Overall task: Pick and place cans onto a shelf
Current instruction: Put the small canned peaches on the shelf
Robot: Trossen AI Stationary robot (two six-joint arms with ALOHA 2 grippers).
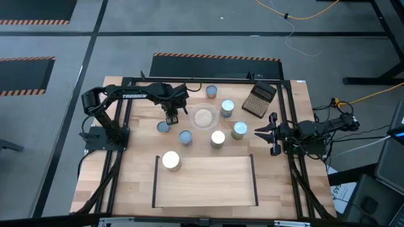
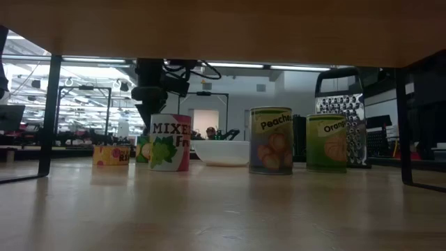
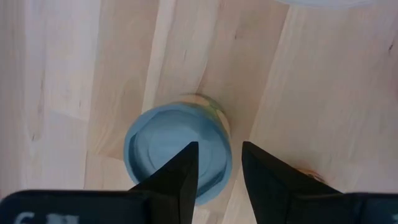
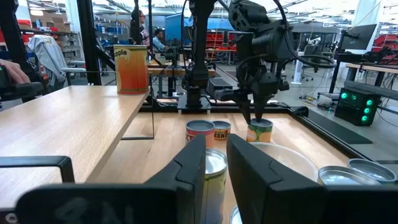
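A robotics lab or workshop is showing here: hazard-striped tape [image 1: 216,57] is marking the grey floor at twelve o'clock of the table [image 1: 208,183], and cables [image 1: 297,25] are trailing toward one o'clock. Beyond the table, workbenches [image 4: 367,68], shelving and people [image 4: 158,38] are sitting under strip lights [image 2: 258,66].

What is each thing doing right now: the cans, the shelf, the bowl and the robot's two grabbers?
Left gripper: open, hovering over a pale-blue-topped can.
Right gripper: open, empty, at the table's right side.
White-topped orange can: upright on the light-wood shelf.
Peaches can: upright on the tabletop.
Clear round bowl: upright, holding beige grains.
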